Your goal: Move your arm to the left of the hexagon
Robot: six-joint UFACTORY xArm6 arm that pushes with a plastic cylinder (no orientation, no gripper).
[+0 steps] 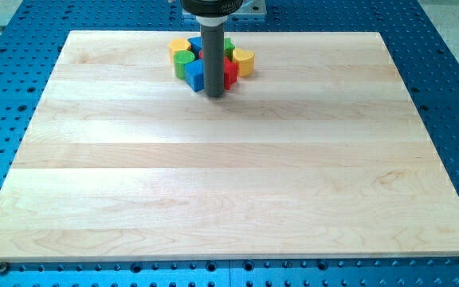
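A tight cluster of small blocks sits near the top middle of the wooden board (229, 175). A yellow block (179, 46) that looks like the hexagon is at the cluster's upper left. Below it are a green cylinder-like block (184, 59) and a blue cube (194, 75). A red block (230, 73), a rounded yellow block (245, 61) and a green block (229, 47) lie on the right side. A blue block (195, 42) peeks out at the back. My tip (213, 96) rests at the cluster's bottom edge, between the blue cube and the red block, below and right of the hexagon-like block. The rod hides the cluster's middle.
The board lies on a blue perforated table (453, 96). The arm's mount (213, 6) hangs over the board's top edge, just behind the cluster.
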